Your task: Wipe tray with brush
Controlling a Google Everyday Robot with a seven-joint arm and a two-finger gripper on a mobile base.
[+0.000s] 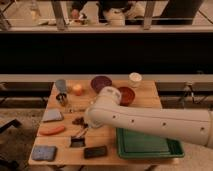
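Wooden table (150, 92) carries everything, and across it from the right edge of the frame reaches my white arm (150, 122), the only one I have, so there is no choosing which is nearer. Under it, at the lower right, sits the green tray (150, 151), its long axis running left to right and its far edge hidden behind the arm. My gripper (80, 135) hangs at lower centre-left with the fingers closed, and as far as I can judge they are closed on the brush (76, 143): that small dark thing sits right at my fingertips, though I cannot tell whether it rests on the wood or is clear of it. So the tray lies to the right of the brush, near but apart, with the black block (95, 151) between them and a little lower in the frame. I judge the coming move to be a carry rightward over the tray's left rim, then strokes along its length. Counting: one table, one arm, one tray; two bowls at upper centre, a purple bowl (101, 82) and a red bowl (129, 93); one white cup (135, 78) towards the upper right of the table; one blue sponge (44, 152) at lower left; one block; one brush.
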